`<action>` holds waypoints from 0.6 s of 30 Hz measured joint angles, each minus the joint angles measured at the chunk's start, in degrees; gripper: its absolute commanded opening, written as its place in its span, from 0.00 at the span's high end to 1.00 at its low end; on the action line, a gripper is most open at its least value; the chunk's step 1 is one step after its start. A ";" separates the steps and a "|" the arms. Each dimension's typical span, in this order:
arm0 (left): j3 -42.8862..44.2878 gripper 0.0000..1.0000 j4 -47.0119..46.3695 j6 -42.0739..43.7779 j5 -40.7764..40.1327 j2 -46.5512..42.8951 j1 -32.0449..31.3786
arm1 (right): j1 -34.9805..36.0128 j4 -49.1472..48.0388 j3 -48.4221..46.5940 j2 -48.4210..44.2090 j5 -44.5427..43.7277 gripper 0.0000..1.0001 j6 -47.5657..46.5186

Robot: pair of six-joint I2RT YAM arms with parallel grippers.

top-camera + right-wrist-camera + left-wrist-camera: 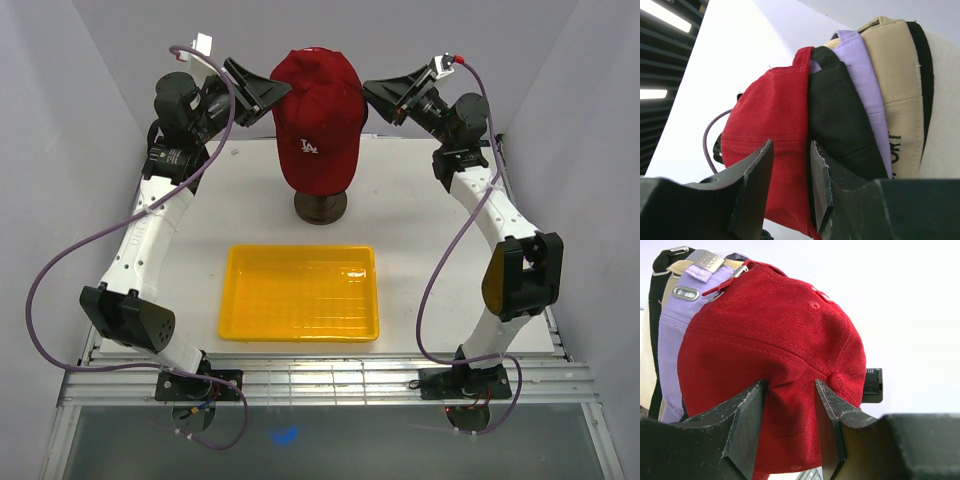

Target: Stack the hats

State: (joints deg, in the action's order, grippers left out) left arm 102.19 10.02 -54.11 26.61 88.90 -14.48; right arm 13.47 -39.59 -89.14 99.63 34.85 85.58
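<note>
Red cap (775, 340) — matt twill cloth; yellow tray (300, 292) — glossy plastic.

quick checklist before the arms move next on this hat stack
1. left end effector pinching the red cap: no
2. right end effector closed on the red cap's edge: not yet
3. red cap outermost over purple cap, tan cap, black cap: ok
4. red cap pulled fully down on the stack: cannot tell
5. yellow tray apart from the stand: ok
</note>
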 measured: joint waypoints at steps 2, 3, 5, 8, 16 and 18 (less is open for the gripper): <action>0.00 0.46 0.00 0.00 0.02 0.02 0.00 | 0.02 0.04 0.00 0.39 0.09 0.59 0.04; 0.00 0.46 0.00 0.00 0.04 0.02 0.00 | 0.04 0.04 0.00 0.63 0.09 0.59 0.04; 0.00 0.46 -0.02 0.00 0.07 0.04 0.00 | 0.04 0.04 0.00 0.96 0.09 0.59 0.04; 0.00 0.46 -0.04 0.00 0.22 0.07 0.00 | 0.11 0.02 0.00 1.38 0.11 0.59 0.11; 0.00 0.46 -0.11 0.00 0.39 0.09 0.00 | 0.55 -1.81 0.00 1.99 0.11 0.59 1.55; 0.00 0.46 -0.17 0.00 0.39 0.15 0.00 | 0.61 -2.62 0.00 1.99 0.11 0.59 2.01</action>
State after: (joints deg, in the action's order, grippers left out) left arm 102.19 9.85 -54.11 27.00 89.06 -14.48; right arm 14.09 -42.22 -89.14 101.62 34.96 87.59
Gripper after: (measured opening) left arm 0.540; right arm 0.416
